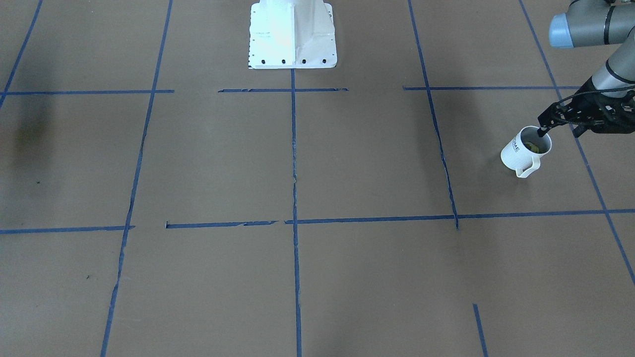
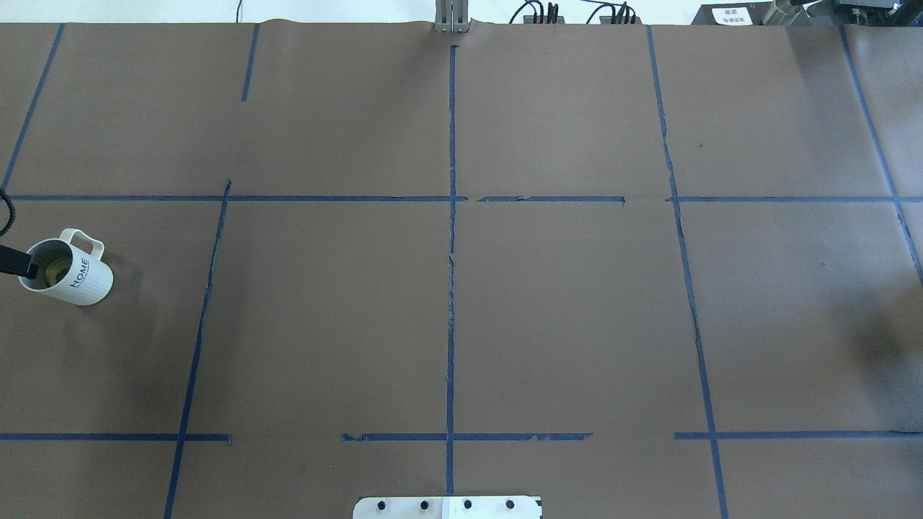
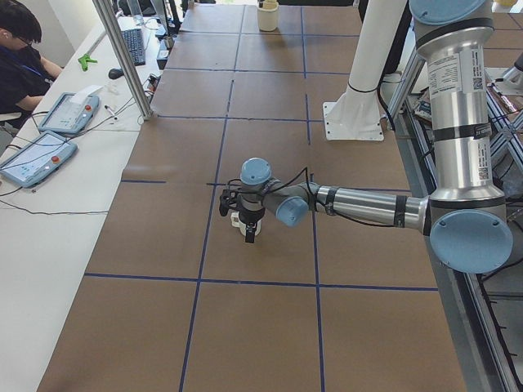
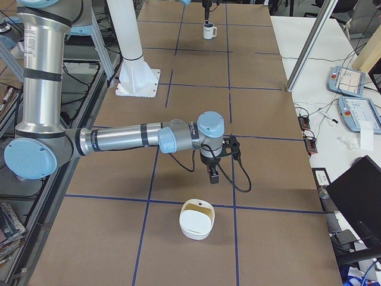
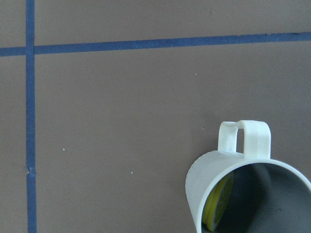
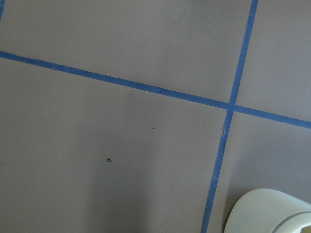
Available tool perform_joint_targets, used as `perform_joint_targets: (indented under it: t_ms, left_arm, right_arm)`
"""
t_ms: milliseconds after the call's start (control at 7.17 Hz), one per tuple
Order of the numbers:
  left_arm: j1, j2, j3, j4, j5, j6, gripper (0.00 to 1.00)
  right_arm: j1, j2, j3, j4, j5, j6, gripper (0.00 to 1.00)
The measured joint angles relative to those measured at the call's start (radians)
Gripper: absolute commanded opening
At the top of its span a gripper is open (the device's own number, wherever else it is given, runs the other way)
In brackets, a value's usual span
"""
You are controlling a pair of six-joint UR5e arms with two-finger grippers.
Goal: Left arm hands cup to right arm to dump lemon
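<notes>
Left gripper (image 1: 544, 130) — cup (image 1: 516, 151) rim (lemon (image 1: 534, 147) inside)

White cup (image 1: 516, 152), yellow-green lemon (image 1: 535, 146), blue-gridded brown table (image 1: 357, 163).

Brown table (image 2: 577, 324), blue tape grid (image 2: 451, 288), white bin (image 4: 196, 221)

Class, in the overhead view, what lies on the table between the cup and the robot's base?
Nothing: the overhead view shows only bare table crossed by blue tape lines between cup and base.
</notes>
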Motion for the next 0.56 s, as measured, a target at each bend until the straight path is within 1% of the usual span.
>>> perform_joint_targets:
  t_ms: [140,279,419,558]
  left_arm:
    - [0.015,-0.007,0.013,-0.003,0.001,-0.015,0.75]
    - [0.028,-0.015,0.020,-0.004,0.000,-0.030,0.26]
    - [0.034,-0.019,0.023,-0.005,-0.005,-0.039,0.18]
    - [0.035,-0.022,0.022,-0.004,-0.009,-0.043,0.18]
  right_arm:
    - [0.000,0.000,0.000,0.000,0.000,-0.001,1.00]
    - [0.000,0.000,0.000,0.000,0.000,-0.001,1.00]
    - [0.000,0.000,0.000,0.000,0.000,-0.002,1.00]
    - [0.000,0.000,-0.001,0.000,0.000,-0.003,1.00]
